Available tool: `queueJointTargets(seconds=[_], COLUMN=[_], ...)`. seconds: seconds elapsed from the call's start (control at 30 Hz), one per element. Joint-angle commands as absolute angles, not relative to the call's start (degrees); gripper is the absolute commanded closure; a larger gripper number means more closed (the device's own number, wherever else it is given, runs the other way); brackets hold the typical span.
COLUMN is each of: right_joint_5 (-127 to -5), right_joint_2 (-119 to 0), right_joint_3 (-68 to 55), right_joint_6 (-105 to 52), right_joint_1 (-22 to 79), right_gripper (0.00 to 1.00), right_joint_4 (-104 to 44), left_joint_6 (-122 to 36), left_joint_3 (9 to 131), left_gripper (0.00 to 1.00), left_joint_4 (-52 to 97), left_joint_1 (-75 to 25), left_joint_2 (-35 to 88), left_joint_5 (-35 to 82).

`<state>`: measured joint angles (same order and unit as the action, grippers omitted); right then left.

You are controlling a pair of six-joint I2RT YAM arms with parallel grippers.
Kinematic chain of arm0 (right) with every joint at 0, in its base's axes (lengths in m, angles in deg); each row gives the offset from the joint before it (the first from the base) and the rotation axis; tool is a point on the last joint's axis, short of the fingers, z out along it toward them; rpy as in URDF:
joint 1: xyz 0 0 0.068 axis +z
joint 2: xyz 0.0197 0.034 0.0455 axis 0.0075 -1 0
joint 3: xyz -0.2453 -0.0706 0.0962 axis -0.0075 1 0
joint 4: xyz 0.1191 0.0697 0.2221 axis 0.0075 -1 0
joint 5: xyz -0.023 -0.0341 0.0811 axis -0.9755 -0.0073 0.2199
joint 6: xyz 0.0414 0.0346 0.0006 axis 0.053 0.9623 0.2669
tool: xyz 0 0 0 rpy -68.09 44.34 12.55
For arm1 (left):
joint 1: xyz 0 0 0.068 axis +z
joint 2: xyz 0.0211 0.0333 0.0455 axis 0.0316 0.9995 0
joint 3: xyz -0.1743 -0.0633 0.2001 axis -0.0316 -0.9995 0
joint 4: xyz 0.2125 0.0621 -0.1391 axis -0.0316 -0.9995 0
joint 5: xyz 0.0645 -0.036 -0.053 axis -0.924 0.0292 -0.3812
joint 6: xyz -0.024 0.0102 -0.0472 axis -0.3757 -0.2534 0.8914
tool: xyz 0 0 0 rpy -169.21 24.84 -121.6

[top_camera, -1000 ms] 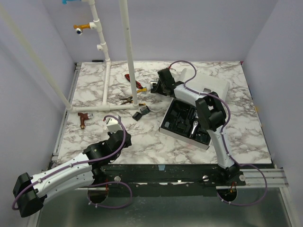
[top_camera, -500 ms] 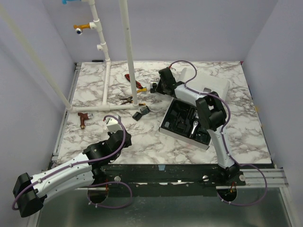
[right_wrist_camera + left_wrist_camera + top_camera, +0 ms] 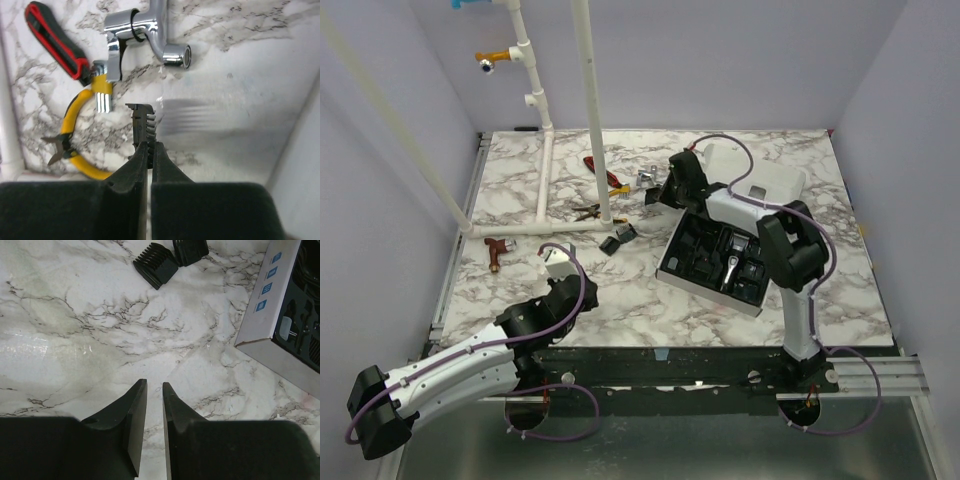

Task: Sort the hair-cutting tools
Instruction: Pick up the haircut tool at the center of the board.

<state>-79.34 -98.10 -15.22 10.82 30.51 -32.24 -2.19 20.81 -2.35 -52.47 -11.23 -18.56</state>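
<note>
Comb guard [image 3: 143, 121], chrome faucet [image 3: 150, 25] beyond, yellow pliers [image 3: 75, 109] beside

Three black comb guards [image 3: 155, 264] are showing outside one open box [image 3: 260, 305]; one red-handled tool [image 3: 55, 42], one yellow-handled cutter [image 3: 75, 145], one chrome tap [image 3: 145, 25] and one brown T-piece [image 3: 496, 250] are lying nearby.

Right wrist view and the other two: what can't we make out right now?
- Right wrist: lower part of the comb guard hidden between the fingers of the right gripper.
- Top: same guard only a small dark shape at the black gripper's fingertips.
- Left wrist: box cut off by the right edge.
- Top: black pieces in the box too small to tell apart.
</note>
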Motion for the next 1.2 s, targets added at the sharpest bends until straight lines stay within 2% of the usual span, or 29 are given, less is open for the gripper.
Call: queueJointTargets(seconds=[0.0, 0.13, 0.17, 0.23, 0.33, 0.5, 0.67, 0.9, 1.17], right_joint_5=[-76.5, -74.89, -74.69, -72.76, -67.11, -56.93, -52.88, -51.05, -49.78], right_joint_2=[-85.6, -74.27, -70.87, -62.91, -50.87, -34.57, -24.69, -23.93, -24.84], right_joint_3=[-8.65, -0.32, 2.11, 8.54, 17.2, 27.0, 32.55, 35.18, 36.75], right_joint_6=[10.5, 8.5, 7.61, 5.98, 4.27, 2.7, 2.82, 4.12, 5.51], right_joint_1=[30.8, 31.94, 32.45, 33.17, 33.4, 33.44, 33.57, 33.56, 33.58], right_gripper=[0.99, 0.99, 0.99, 0.99, 0.99, 0.99, 0.99, 0.99, 0.99], right_joint_4=[-28.58, -28.2, -27.71, -25.83, -23.36, -22.09, -20.12, -17.03, -13.13], left_joint_6=[-4.36, -6.01, -5.7, -6.3, -10.37, -12.26, -12.65, -13.29, -12.29], left_joint_3=[23.98, 25.67, 26.16, 26.67, 25.5, 22.82, 22.9, 29.1, 31.35], left_gripper=[0.75, 0.57, 0.48, 0.35, 0.27, 0.27, 0.28, 0.38, 0.45], left_joint_4=[0.02, 2.59, 2.9, 5.44, 15.22, 30.63, 41.06, 46.2, 46.56], left_joint_1=[-51.73, -51.02, -50.8, -50.25, -49.33, -48.38, -47.76, -47.43, -47.32], left_joint_2=[-10.73, -10.43, -10.49, -11.0, -12.87, -16.04, -13.94, -4.59, 1.57], left_joint_5=[-18.01, -17.19, -17.33, -15.82, -7.6, 5.84, 13.79, 26.41, 29.0])
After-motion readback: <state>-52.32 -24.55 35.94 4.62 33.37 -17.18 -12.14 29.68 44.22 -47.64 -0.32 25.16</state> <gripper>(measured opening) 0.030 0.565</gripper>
